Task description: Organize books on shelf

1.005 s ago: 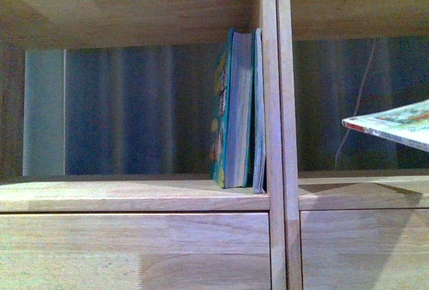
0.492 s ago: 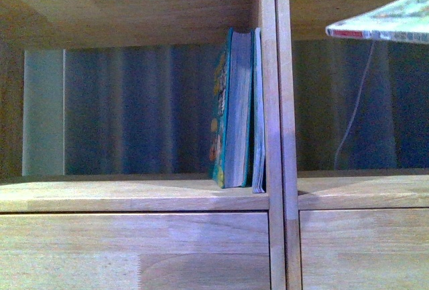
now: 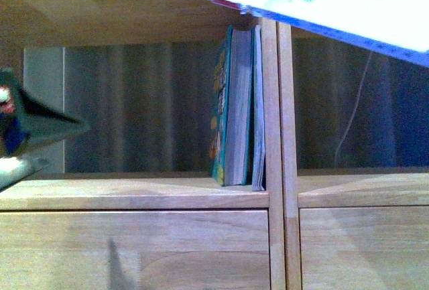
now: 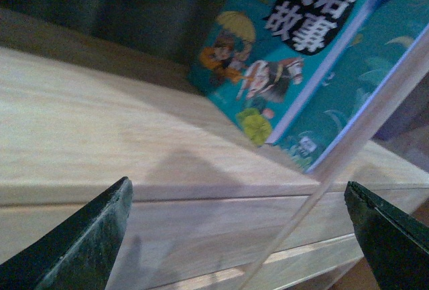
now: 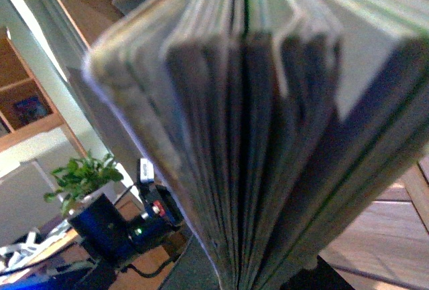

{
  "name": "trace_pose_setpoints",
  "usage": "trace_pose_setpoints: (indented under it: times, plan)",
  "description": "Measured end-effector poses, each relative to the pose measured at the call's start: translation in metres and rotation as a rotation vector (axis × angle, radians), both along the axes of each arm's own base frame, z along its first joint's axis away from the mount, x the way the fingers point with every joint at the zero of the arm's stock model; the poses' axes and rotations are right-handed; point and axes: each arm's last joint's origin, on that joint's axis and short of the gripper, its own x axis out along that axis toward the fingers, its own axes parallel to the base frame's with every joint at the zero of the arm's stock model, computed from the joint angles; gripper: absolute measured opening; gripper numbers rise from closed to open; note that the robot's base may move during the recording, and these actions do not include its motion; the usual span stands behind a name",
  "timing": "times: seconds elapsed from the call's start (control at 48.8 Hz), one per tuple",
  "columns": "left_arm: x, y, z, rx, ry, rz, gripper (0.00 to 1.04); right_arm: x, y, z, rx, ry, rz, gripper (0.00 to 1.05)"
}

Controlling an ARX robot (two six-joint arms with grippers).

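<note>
The held book (image 3: pixel 322 2) is sitting nearest the front camera. It is hanging tilted in the air across the top of the shelf (image 3: pixel 134 196), with its white cover turned to the camera and its left corner reaching over the divider (image 3: pixel 278 136). Only the right wrist view is showing its fanned, greyish page edges, blurred and filling the frame. The right gripper is staying hidden under those pages, pinching the held book.

The left gripper (image 4: pixel 238 189) is poking in at the left edge of the front view, in front of the left compartment. Its own wrist view is showing what the front view is not: the two dark fingers (image 4: pixel 80 243) are spread wide with nothing between them, hovering above the board.

Further back, the standing books (image 3: pixel 238 112) are resting upright at the right end of the left compartment's board, touching the divider. From the front only their teal edges and grey pages are showing, while the left wrist view is revealing a teal cover with Chinese characters and a horse picture. Drawer fronts (image 3: pixel 134 250) are lying below. Behind the right compartment a thin cable (image 3: pixel 355 102) is hanging down.
</note>
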Motion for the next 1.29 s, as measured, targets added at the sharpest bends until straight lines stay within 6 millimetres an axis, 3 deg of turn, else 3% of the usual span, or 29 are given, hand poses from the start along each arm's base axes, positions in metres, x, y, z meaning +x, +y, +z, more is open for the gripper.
trace_pose_setpoints:
  times: [0.164,0.431,0.677,1.005,1.292]
  plan:
    - [0.010,-0.034,0.024,-0.100,0.012,-0.254,0.97,0.039,0.017,0.007,-0.046,-0.020,-0.010,0.07]
    - [0.007,-0.066,0.033,-0.183,0.020,-0.389,0.97,0.078,0.035,0.000,-0.048,0.034,-0.010,0.07]
    - [0.013,-0.078,0.033,-0.225,0.045,-0.419,0.97,0.080,0.048,0.000,0.054,0.069,0.073,0.07]
    - [0.002,-0.089,0.052,-0.324,-0.041,-0.548,0.97,0.088,0.072,-0.011,0.258,0.195,0.223,0.07]
    - [-0.006,-0.099,0.058,-0.334,-0.049,-0.597,0.97,0.077,0.088,-0.005,0.336,0.190,0.326,0.07]
